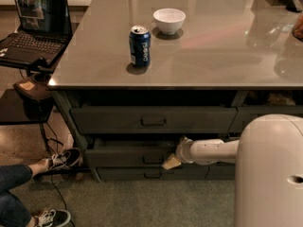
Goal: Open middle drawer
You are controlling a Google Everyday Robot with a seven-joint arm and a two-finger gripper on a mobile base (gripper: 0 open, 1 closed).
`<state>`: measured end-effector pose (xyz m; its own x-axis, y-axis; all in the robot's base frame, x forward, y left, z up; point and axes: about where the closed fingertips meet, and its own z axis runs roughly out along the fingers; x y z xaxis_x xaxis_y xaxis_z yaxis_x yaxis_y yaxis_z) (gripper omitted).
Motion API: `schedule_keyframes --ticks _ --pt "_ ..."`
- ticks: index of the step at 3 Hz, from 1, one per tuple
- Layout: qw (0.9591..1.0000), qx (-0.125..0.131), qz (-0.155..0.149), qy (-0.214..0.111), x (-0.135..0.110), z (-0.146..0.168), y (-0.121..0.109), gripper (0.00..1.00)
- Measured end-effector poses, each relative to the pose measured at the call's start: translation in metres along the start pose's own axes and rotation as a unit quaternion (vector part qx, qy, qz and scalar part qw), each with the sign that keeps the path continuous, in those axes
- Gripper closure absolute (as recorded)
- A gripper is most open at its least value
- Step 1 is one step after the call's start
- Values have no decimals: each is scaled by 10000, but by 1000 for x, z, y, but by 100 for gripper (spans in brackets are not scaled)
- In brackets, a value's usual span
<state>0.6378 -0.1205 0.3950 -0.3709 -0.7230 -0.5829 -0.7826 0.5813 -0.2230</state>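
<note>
The middle drawer is a dark grey-brown front with a small pull handle at its centre, under the taller top drawer and above the slim bottom drawer. A strip of its top edge shows, so it seems to stand a little way out. My gripper has a tan tip on a white wrist. It sits against the middle drawer's front, just right of the handle. The arm reaches in from the right, from my white body.
On the grey tabletop stand a blue can and a white bowl. A laptop sits on a side stand at the left. A person's legs and shoes lie on the floor at the lower left, near cables.
</note>
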Motion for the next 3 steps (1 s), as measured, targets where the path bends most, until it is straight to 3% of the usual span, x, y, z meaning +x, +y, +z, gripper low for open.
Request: schedule_keyframes --ticks 1,3 --pt "10000 0 0 0 0 0 0 25" --pt "10000 0 0 0 0 0 0 71"
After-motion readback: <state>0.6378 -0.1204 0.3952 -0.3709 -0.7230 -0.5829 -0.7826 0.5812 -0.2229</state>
